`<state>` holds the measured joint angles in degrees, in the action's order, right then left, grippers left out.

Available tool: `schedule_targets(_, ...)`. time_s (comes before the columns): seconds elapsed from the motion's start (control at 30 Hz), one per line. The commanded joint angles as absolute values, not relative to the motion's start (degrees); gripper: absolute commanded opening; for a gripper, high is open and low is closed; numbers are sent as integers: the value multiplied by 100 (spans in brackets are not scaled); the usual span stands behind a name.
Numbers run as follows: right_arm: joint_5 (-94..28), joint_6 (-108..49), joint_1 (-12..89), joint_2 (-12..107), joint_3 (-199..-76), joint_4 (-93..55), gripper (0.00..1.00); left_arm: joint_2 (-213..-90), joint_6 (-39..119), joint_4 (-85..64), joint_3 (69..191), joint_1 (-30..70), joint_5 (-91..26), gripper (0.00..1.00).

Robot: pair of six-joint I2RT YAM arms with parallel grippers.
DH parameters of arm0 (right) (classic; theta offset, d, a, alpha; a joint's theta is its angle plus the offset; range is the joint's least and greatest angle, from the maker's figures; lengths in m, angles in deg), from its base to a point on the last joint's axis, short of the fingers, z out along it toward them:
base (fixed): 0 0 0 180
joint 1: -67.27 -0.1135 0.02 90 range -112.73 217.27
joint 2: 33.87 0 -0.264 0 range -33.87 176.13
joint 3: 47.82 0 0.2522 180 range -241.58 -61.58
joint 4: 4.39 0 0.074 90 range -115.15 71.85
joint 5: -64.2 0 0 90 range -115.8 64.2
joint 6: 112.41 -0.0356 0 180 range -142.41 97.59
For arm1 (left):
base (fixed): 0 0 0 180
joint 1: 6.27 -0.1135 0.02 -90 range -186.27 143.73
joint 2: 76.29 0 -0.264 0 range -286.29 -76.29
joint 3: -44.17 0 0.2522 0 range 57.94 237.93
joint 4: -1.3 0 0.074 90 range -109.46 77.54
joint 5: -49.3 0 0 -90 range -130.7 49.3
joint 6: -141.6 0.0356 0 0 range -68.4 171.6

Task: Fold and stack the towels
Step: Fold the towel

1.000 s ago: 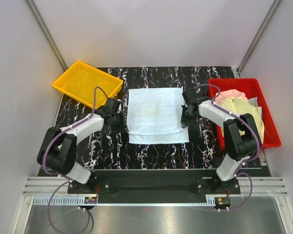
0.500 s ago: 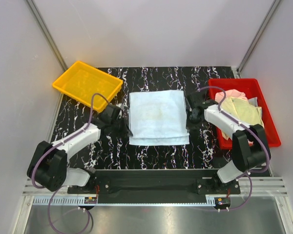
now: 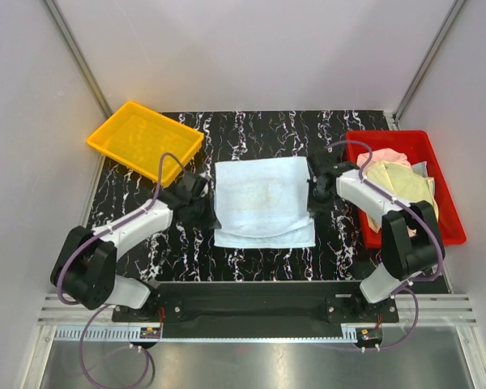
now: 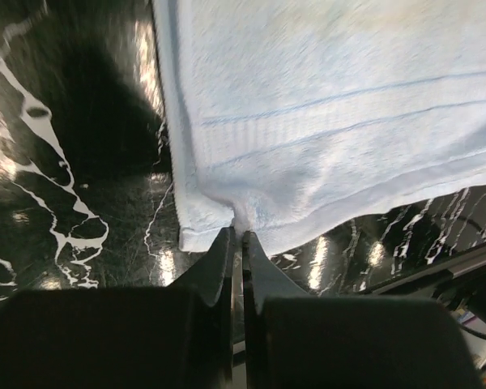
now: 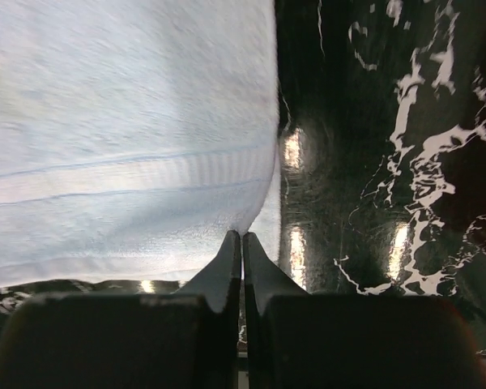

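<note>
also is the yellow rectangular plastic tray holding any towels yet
No, the yellow rectangular plastic tray shows only its bare floor from above.

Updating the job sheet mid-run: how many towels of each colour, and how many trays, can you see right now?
yellow tray: 1
red tray: 1
light blue towel: 1, on the table
pale yellow towel: 1, in the red tray
pink towel: 1, in the red tray
Total: 5 seen; the pile may hide more towels.
</note>
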<state>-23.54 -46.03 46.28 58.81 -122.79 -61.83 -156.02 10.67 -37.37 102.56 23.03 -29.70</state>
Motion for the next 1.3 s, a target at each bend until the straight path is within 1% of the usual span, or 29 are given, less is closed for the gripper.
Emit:
schedule_targets(0.0,-2263,-4438,4591,5315,-13083,-6831,0,-15207,1362,-4435,11180,2318,-3533,0)
schedule_targets(0.1,-2571,-4420,4591,4972,-12936,-6869,0,-14864,1354,-4788,11305,2414,-3508,0)
schedule_targets(0.13,-2571,-4499,4583,4832,-12587,-6799,0,-14793,1337,-4797,11226,2475,-3455,0)
schedule_targets(0.23,-2817,-4710,4591,4401,-11831,-6509,0,-14495,1170,-4570,10612,2590,-3253,0)
schedule_targets(0.27,-2852,-4763,4591,4269,-11653,-6430,0,-14433,1117,-4290,10419,2599,-3209,0)
schedule_targets(0.3,-2853,-4816,4591,4207,-11460,-6177,0,-14397,995,-4131,10016,2625,-3122,0)
schedule_targets(0.33,-2922,-4938,4591,4154,-11084,-6035,0,-14406,950,-3833,9856,2643,-3060,0)
schedule_targets(0.43,-3011,-5210,4565,4224,-10686,-5621,0,-14607,871,-3550,9363,2722,-3059,0)
schedule_targets(0.53,-2835,-5421,4565,4355,-10492,-5383,0,-14774,844,-3190,9063,2731,-3077,0)
schedule_targets(0.63,-2626,-5501,4565,4391,-10526,-5444,0,-14854,844,-3189,8949,2722,-3226,0)
schedule_targets(0.73,-2441,-5589,4565,4391,-10553,-5523,0,-14871,932,-3311,9019,2731,-3437,0)
schedule_targets(0.77,-2248,-5624,4565,4417,-10570,-5541,0,-14871,976,-3329,9019,2731,-3455,0)
schedule_targets(0.9,-2158,-5660,4565,4619,-10614,-5462,1,-14915,1081,-3259,9159,2731,-3376,0)
schedule_targets(0.97,-2193,-5712,4565,4742,-10597,-5462,8,-14977,1116,-3373,9282,2731,-3376,6)
schedule_targets(1.0,-2185,-5739,4565,4743,-10588,-5488,18,-14986,1134,-3434,9318,2722,-3376,9)
schedule_targets(1.03,-2167,-5765,4565,4673,-10579,-5515,22,-14942,1143,-3617,9370,2731,-3393,13)
schedule_targets(1.07,-2132,-5774,4565,4611,-10588,-5558,27,-14890,1160,-3732,9449,2722,-3428,27)
schedule_targets(1.1,-2080,-5791,4556,4533,-10614,-5698,31,-14828,1187,-3855,9632,2722,-3550,34)
schedule_targets(1.17,-1913,-5800,4565,4305,-10807,-5813,35,-14652,1257,-4190,9932,2731,-3796,43)
schedule_targets(1.2,-1860,-5792,4574,4268,-10912,-5883,39,-14634,1353,-4286,10316,2687,-4050,51)
schedule_targets(1.27,-1885,-5547,4609,4364,-11333,-5753,41,-14800,1651,-4384,10722,2573,-4228,55)
